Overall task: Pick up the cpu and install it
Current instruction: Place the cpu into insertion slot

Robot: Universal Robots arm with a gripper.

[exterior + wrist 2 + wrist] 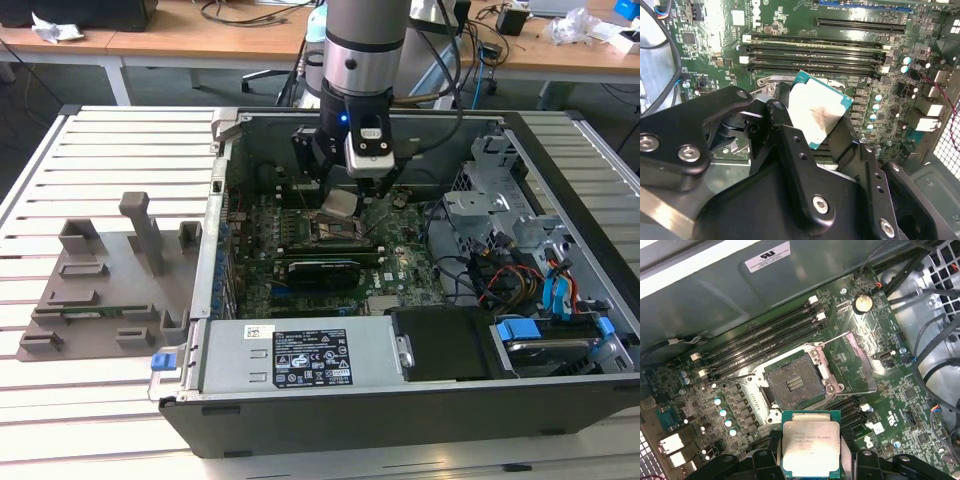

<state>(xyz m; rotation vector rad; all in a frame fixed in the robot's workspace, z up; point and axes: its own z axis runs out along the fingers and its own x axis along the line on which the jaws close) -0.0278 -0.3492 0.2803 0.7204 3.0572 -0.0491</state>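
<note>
One cpu, clamped at two edges in the gripper, above the motherboard. First wrist view adds the open socket; exterior view, a grey tray at 9 o'clock of the case.

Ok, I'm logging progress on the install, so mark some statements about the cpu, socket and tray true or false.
1. The gripper grips the cpu. True.
2. The cpu sits in the socket. False: the gripper holds it, and the socket is empty.
3. The socket's frame is closed. False: it is swung open.
4. The tray lies outside the case, on the exterior view's left. True.
</note>
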